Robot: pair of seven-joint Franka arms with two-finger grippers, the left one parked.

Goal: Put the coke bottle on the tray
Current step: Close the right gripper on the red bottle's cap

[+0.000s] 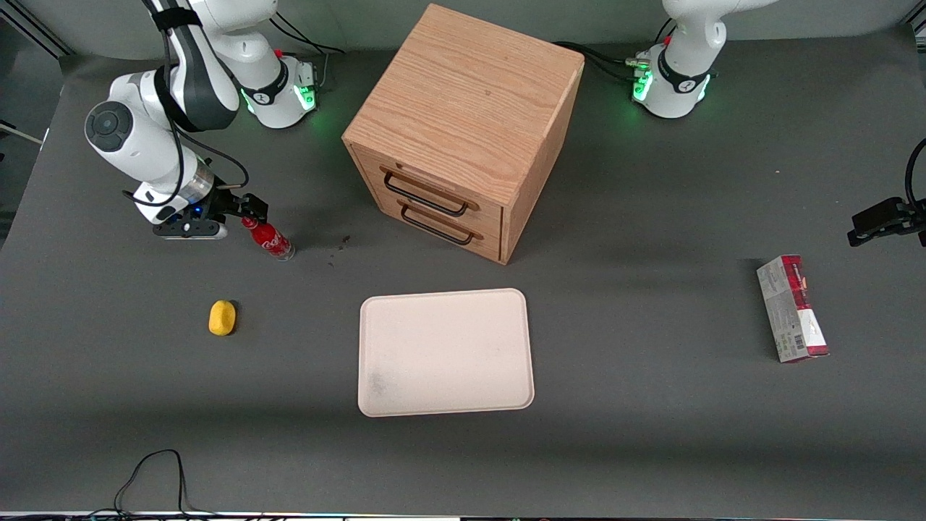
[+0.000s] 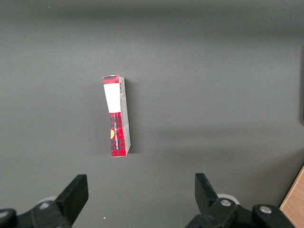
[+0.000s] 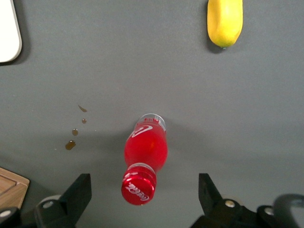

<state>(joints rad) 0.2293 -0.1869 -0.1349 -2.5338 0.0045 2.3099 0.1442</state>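
A: Gripper is hovering just above the coke bottle, fingers spread wide with the red cap sitting between them in the right wrist view, nothing clamped yet.

B: And the bottle is standing on the dark table, toward the working arm's end, farther from the front camera than the yellow lump?

A: Yes, and well apart from the tray, which is lying in front of the wooden drawer cabinet.

B: The bottle is looking tilted from the front, though that may only be the viewing angle.

A: That is the likely trouble. If the fingers are closing only on the narrow cap, the bottle may be pivoting or slipping out as it lifts.

B: A descent slightly off centre could also be nudging the bottle over, sending it rolling toward the small brown spots beside it.

A: And a loose hold would probably be showing itself on the way to the tray.
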